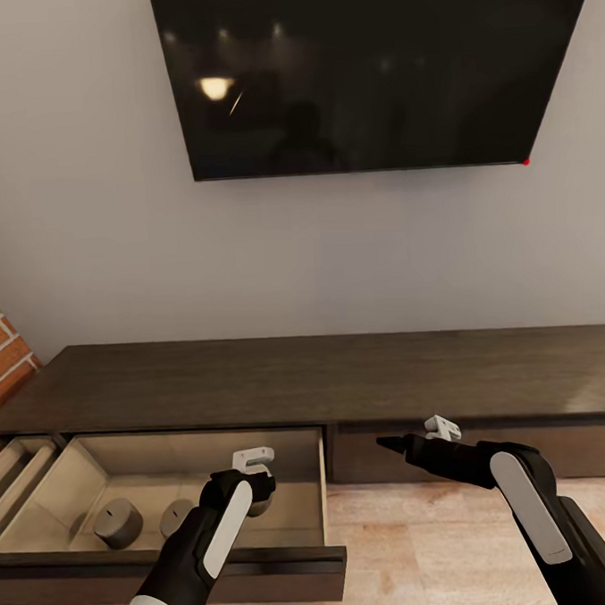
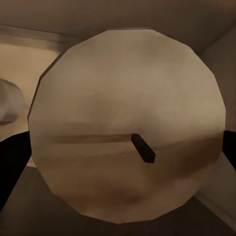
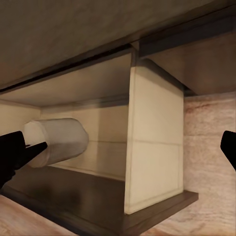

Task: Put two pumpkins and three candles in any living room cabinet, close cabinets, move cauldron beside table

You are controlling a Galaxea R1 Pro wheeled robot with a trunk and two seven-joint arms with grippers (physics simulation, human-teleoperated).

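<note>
Dark-brown wooden cabinet [image 1: 343,376] runs long and low under the wall TV [image 1: 369,66], with one drawer [image 1: 175,561] pulled open at about 7 o'clock in the head view; pale tan interior.

Candle count: three. Two stubby cylinders stand upright on the drawer floor, one [image 1: 118,522] at the left, another [image 1: 176,517] just beside it at 3 o'clock. They read grey-tan in the drawer's shade. The third candle [image 2: 128,123] is in the left gripper [image 1: 254,495], above the drawer's right half, mostly hidden behind the arm from the head camera.

Left wrist view adds what the head camera lacks: the held candle's round faceted beige end face with a short dark wick [image 2: 143,148], dark finger [image 2: 12,164] at either edge, so the claw is pinching it. A second candle [image 2: 10,101] is blurred off to the side.

Right gripper [image 1: 393,442] hovers at 4 o'clock, off the drawer's right corner, in front of the closed cabinet front. Right wrist view shows fingers [image 3: 17,152] spread wide, nothing between them. It also shows the held candle [image 3: 56,141] side-on, pale cylinder held upright above the drawer floor, plus the drawer's cream side wall [image 3: 155,142].

Wood-plank floor [image 1: 416,546] below; brick edge [image 1: 1,343] at 9 o'clock.
</note>
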